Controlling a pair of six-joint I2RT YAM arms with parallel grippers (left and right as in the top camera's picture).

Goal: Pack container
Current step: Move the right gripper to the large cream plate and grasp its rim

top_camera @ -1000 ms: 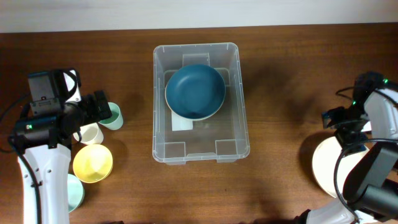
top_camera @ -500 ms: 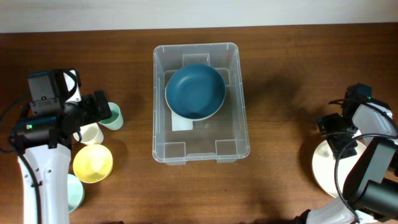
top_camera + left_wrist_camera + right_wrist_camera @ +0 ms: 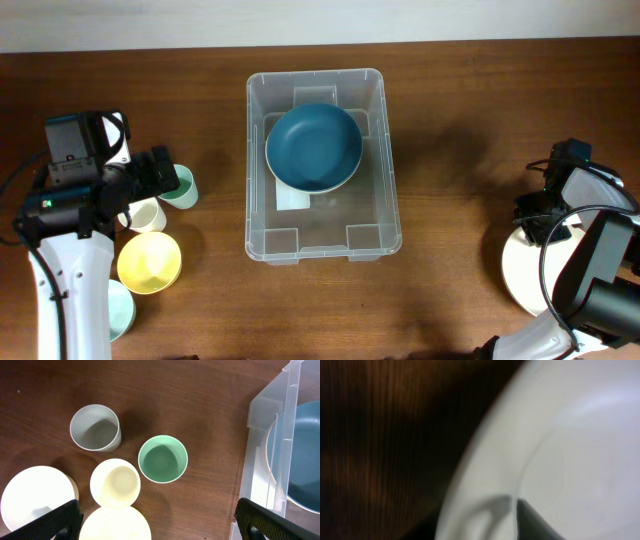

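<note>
A blue bowl (image 3: 314,147) lies in the container (image 3: 391,215); cups (image 3: 162,458) wait outside. Left gripper (image 3: 159,522) is spread wide and empty. I cannot tell the right gripper's grip.

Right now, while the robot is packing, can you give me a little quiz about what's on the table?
1. True or false: the blue bowl is inside the container.
2. What colour is the cup nearest the container? A) green B) red C) black
3. Fill in: the bowl just beside the cream cup is ____.

Key: 1 true. 2 A. 3 yellow.
</note>
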